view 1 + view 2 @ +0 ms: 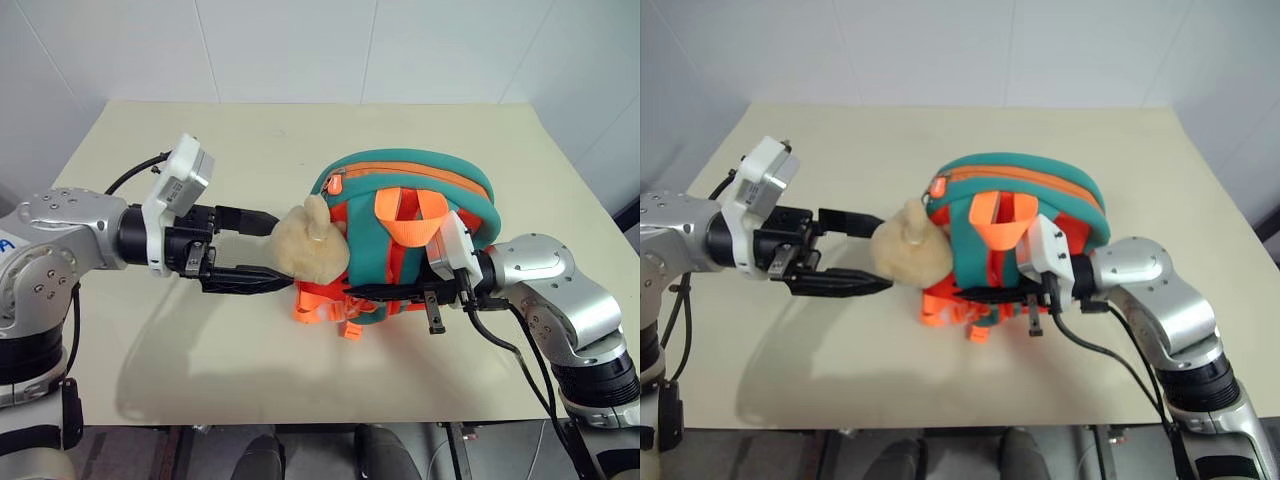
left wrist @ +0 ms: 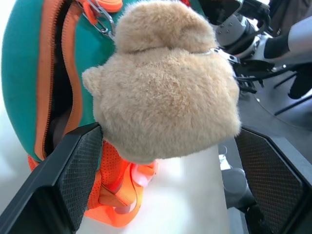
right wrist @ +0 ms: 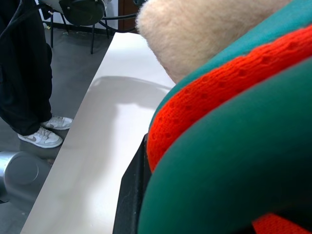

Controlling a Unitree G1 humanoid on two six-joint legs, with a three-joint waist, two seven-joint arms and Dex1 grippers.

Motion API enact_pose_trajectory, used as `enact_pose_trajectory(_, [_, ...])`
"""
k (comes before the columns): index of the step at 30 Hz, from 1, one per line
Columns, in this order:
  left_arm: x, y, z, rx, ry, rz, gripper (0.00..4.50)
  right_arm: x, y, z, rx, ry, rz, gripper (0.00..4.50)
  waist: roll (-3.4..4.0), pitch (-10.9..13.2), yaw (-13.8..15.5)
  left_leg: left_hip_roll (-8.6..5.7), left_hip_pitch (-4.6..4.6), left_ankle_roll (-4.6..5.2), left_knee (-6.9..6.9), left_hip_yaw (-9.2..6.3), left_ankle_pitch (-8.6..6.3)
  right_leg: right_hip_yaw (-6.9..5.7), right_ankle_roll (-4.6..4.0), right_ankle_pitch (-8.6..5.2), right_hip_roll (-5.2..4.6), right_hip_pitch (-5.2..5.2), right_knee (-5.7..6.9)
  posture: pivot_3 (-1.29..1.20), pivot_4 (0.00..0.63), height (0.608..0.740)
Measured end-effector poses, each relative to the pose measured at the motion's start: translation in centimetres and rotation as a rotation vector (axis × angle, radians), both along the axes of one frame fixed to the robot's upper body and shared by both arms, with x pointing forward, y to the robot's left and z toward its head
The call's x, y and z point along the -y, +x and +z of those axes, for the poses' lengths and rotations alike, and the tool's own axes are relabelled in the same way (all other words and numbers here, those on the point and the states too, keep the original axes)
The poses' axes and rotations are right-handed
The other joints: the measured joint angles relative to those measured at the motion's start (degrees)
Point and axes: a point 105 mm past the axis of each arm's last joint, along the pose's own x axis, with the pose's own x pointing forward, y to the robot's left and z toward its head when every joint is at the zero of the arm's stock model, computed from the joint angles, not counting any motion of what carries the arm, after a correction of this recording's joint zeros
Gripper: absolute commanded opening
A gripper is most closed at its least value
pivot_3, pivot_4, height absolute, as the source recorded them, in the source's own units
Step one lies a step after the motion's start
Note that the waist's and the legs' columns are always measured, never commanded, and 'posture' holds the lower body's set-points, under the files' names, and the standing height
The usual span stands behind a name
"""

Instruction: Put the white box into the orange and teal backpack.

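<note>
Backpack work, judging by the poses, late in the task.

Sitting near the middle of the counter [image 1: 200,150], a touch toward 3 o'clock: the orange and teal backpack [image 1: 420,180], propped so that the teal top curves toward 12 o'clock and the orange straps [image 1: 330,305] bunch at 6 o'clock.

Hanging off its 9 o'clock side: the tan plush toy [image 1: 318,250].

Reaching in from 9 o'clock: left fingers [image 1: 245,218], spread wide, one on either side of the plush toy, holding nothing. Tips right at the fur; contact impossible to confirm. Probably placed there to nudge the toy aside or to leave room around the zip.

Coming from 4 o'clock: right fingers [image 1: 400,292], drawn narrow and pinched on the backpack's fabric along its 6 o'clock edge. Likely meant as an anchor, keeping the soft bag from sliding or slumping.

Visible from the left wrist: zip opening [image 2: 58,92], a dark slit between orange edges, partly parted.

As for the white box: possibly already inside, yet impossible to tell through that gap.
</note>
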Motion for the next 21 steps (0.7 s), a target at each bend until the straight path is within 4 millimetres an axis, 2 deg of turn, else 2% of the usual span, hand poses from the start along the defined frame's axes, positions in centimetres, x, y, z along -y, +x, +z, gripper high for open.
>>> enact_pose_trajectory(8, [0.8, -0.3, -0.3, -0.008, -0.014, 0.016, 4.47, 0.0, 0.3, 0.0, 0.002, 0.008, -0.002, 0.51, 0.0, 0.0, 0.04, 0.0, 0.0, 0.0, -0.01, 0.0, 0.0, 0.0, 0.0, 0.0, 0.0, 0.0, -0.02, 0.0, 0.15, 0.74])
enact_pose_trajectory(14, [1.3, -1.4, 0.9, 0.026, -0.017, -0.008, 4.47, 0.1, 0.4, -0.1, 0.002, 0.006, -0.007, 0.51, 0.0, 0.0, 0.0, 0.0, 0.01, -0.01, -0.02, 0.0, 0.0, 0.01, 0.0, 0.0, 0.0, 0.0, -0.03, 0.0, 0.15, 0.74])
enact_pose_trajectory(21, [1.7, -1.6, 1.4, 0.059, -0.016, 0.0, 4.47, 0.1, 0.5, -0.1, 0.003, 0.006, -0.008, 0.51, 0.0, 0.0, 0.01, 0.0, 0.01, -0.02, -0.01, 0.01, 0.0, 0.02, -0.01, 0.0, 0.0, 0.01, -0.03, 0.0, 0.15, 0.74])
